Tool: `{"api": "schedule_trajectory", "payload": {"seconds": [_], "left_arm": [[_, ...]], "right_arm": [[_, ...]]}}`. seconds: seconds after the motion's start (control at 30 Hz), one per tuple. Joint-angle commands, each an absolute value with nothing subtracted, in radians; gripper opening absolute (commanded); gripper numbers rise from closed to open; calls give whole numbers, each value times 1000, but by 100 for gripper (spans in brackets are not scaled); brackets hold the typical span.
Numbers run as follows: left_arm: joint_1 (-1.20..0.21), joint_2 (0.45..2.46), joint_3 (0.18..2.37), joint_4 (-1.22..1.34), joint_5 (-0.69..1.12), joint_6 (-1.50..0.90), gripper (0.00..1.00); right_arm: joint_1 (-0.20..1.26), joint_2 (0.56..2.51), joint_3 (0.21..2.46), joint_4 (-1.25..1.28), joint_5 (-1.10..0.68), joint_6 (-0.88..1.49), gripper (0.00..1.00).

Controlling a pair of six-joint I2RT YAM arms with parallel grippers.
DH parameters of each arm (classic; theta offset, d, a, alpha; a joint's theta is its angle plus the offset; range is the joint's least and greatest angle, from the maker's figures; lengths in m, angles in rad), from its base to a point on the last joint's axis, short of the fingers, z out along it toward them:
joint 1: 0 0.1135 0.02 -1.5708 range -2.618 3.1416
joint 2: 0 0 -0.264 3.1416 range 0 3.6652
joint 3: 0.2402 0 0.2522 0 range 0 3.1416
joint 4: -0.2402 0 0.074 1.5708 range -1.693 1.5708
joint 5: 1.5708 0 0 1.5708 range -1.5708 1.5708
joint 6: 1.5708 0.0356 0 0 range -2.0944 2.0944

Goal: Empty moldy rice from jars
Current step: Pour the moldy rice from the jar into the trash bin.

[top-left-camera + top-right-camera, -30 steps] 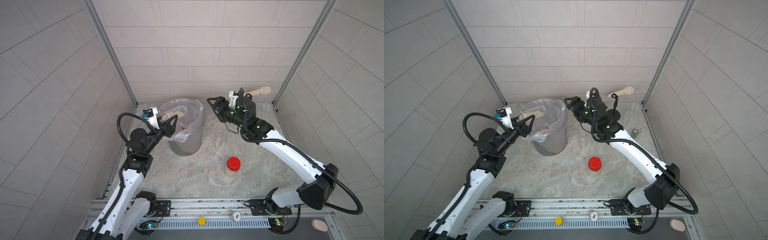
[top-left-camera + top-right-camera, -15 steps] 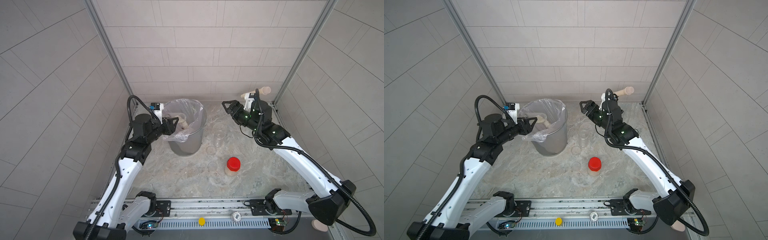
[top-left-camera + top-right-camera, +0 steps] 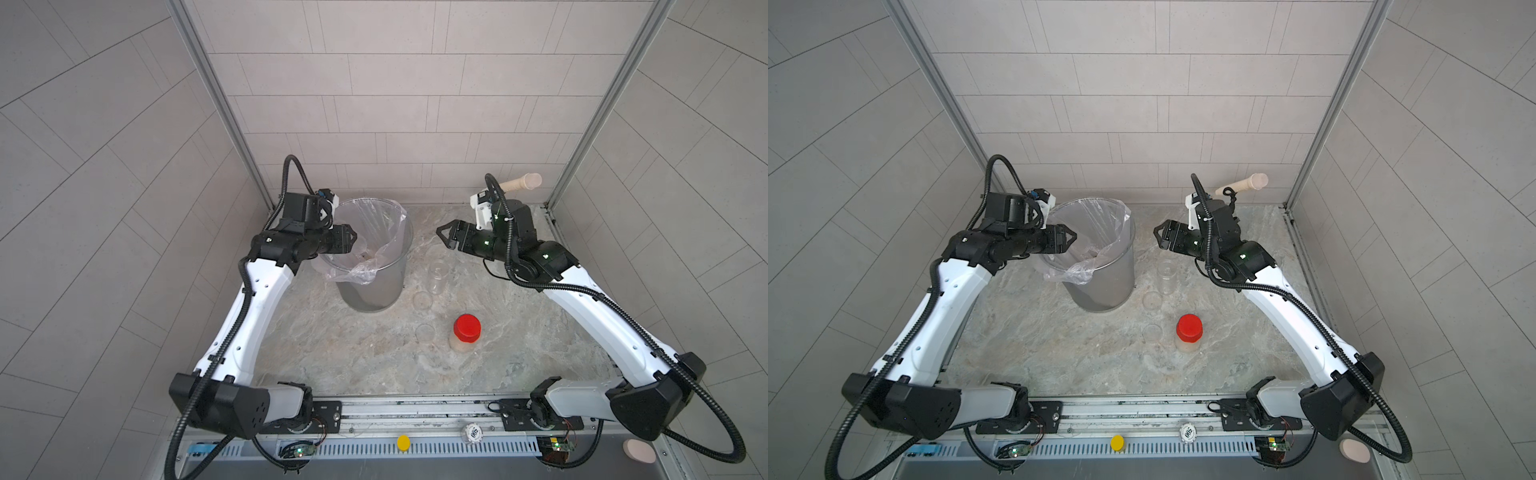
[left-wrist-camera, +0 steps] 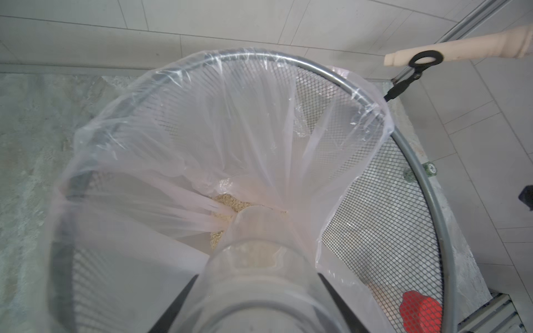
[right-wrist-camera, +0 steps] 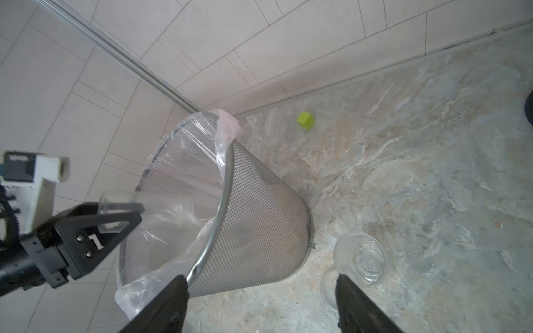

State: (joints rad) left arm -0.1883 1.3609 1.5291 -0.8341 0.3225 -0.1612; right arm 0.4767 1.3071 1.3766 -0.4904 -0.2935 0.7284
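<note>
My left gripper (image 4: 257, 276) is shut on a clear jar (image 4: 259, 253), which it holds tipped with its mouth down into the lined bin (image 3: 374, 291). A pile of moldy rice (image 4: 230, 206) lies in the bottom of the liner. In both top views the left gripper (image 3: 353, 240) sits over the bin's left rim. My right gripper (image 3: 444, 237) hangs open and empty above the table, to the right of the bin. Below it stands an empty clear jar (image 3: 437, 276). A jar with a red lid (image 3: 466, 332) stands nearer the front with rice inside.
Two clear round lids (image 3: 422, 300) (image 3: 424, 331) lie flat between the bin and the red-lidded jar. A beige wooden handle (image 3: 519, 185) juts from the back right corner. A small green cube (image 5: 306, 121) lies by the back wall. Tiled walls close in three sides.
The left arm has risen and carried its jar further over the bin, and the beige filling seen in the jar earlier has gone. The right gripper has drawn back from the bin, still open.
</note>
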Motion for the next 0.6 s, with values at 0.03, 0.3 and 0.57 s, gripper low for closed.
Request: {"api": "schedule_trajectory", "payload": {"seconds": [0.03,0.3,0.57], "left_arm": [[-222,1463,1676,-1024,252,-73,20],[-291,1621,1881,-1189,152,32,19],[-340,1711,2000,-1237,75,40,22]], "right_arm": [[472,1308,1353,-550,-307,657,81],[472,1321,1355,-588,-313,650,81],[479,1357,1370,-590,-362,662,79]]}}
